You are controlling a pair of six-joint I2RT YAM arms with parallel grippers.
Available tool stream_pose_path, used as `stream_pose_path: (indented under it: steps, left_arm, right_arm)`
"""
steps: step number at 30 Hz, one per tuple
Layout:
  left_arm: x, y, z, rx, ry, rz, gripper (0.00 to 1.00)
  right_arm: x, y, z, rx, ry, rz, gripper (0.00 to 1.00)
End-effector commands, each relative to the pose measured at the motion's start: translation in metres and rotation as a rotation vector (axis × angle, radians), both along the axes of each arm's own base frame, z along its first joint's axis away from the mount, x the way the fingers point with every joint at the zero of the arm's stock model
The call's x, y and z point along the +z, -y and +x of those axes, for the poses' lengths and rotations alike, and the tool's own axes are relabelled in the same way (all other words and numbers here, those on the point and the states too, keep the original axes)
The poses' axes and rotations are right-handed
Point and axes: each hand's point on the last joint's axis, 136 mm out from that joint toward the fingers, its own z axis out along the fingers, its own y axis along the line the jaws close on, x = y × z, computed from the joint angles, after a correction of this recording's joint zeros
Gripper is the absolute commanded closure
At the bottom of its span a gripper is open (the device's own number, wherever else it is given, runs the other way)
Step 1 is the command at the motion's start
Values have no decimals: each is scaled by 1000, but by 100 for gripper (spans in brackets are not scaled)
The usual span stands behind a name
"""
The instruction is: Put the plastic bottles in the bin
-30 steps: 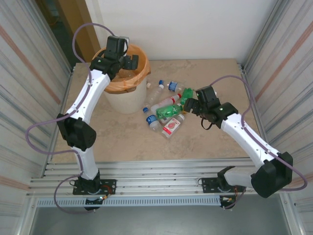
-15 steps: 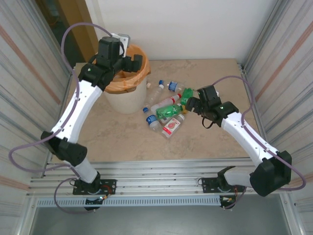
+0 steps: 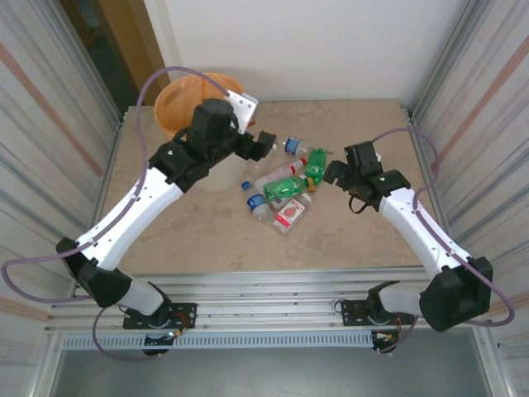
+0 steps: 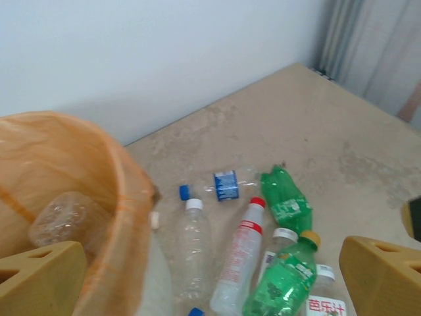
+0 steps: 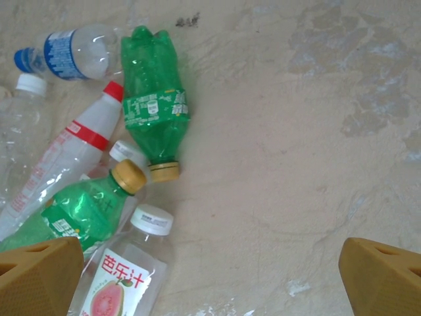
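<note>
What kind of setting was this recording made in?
Probably a lab test cell rather than a home or kitchen: a beige table fenced by ribbed panel walls, aluminium mounting rails along its near edge, and staged plastic bottles beside an orange-lined bin.

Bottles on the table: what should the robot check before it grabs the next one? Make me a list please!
1. The left gripper is open and empty: ok.
2. The right gripper is open and empty: ok.
3. The green bottle nearest the right gripper has nothing on top: ok.
4. The bin stands upright with its mouth open: ok.
5. Room left in the bin: cannot tell; a clear bottle lies inside.
6. All bottles binned: not ok; a pile waits on the table.
</note>
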Motion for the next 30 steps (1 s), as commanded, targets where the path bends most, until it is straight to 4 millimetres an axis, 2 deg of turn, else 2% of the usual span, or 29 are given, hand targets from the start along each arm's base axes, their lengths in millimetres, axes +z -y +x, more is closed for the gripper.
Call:
stream_pose_path:
  steps: [1, 5, 8, 15, 21, 30]
  left_arm:
    - [9, 13, -13, -78, 66, -15, 1]
    - [-21, 28, -16, -142, 1, -11, 1]
    - [-50, 43, -18, -207, -52, 23, 1]
    - [-136, 80, -22, -361, -173, 241, 1]
    - [-192, 84, -21, -367, -306, 359, 1]
    - [-242, 85, -7, -336, -405, 485, 3]
  right_arm:
    - [-7, 10, -11, -31, -32, 1, 2]
    - [-9, 18, -15, -48, -41, -4, 2]
    - [-11, 23, -17, -60, -51, -12, 2]
    - [-12, 36, -21, -94, -55, 1, 2]
    - [-15, 42, -24, -107, -63, 9, 2]
    - [-16, 42, -24, -107, -63, 24, 2]
